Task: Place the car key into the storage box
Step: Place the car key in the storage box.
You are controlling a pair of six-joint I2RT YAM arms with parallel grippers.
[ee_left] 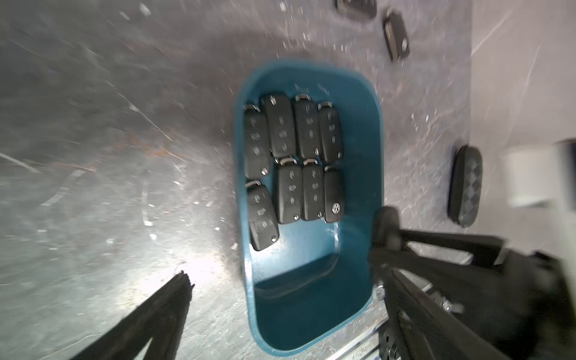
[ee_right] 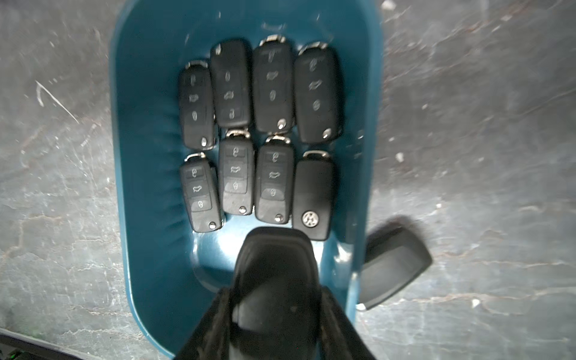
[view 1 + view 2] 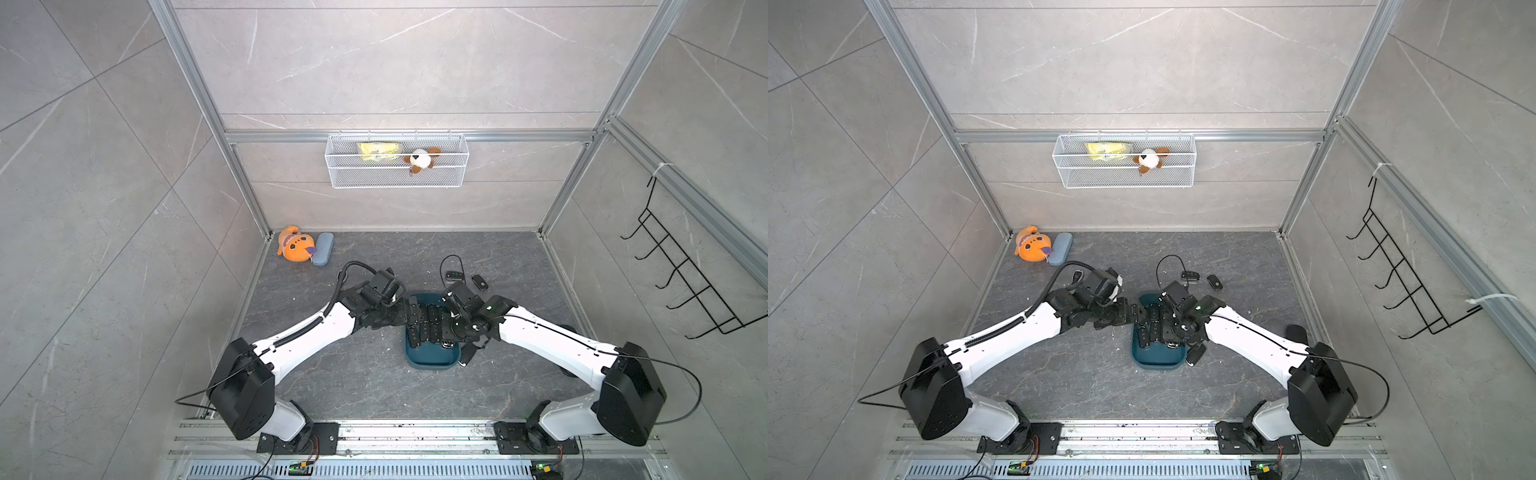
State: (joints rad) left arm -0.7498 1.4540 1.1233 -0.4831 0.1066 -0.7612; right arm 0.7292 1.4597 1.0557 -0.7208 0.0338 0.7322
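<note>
The dark teal storage box (image 3: 432, 362) (image 3: 1158, 359) sits on the table between my arms. Several black car keys (image 2: 258, 134) (image 1: 293, 156) lie in two rows in its far half. My right gripper (image 2: 274, 314) hangs over the bare near half, shut on another black car key (image 2: 274, 274) that points down into the box. My left gripper (image 1: 284, 271) (image 3: 409, 314) stands wide open and holds nothing. It reaches over the box's left rim, with one finger (image 1: 174, 299) outside the wall.
A black key fob (image 2: 392, 265) (image 3: 466, 356) lies against the box's outer right wall. Two more keys (image 3: 454, 274) (image 3: 481, 282) lie beyond the box. An orange plush (image 3: 295, 247) and a pale blue case (image 3: 323, 248) sit far left. A wire basket (image 3: 397, 178) hangs on the back wall.
</note>
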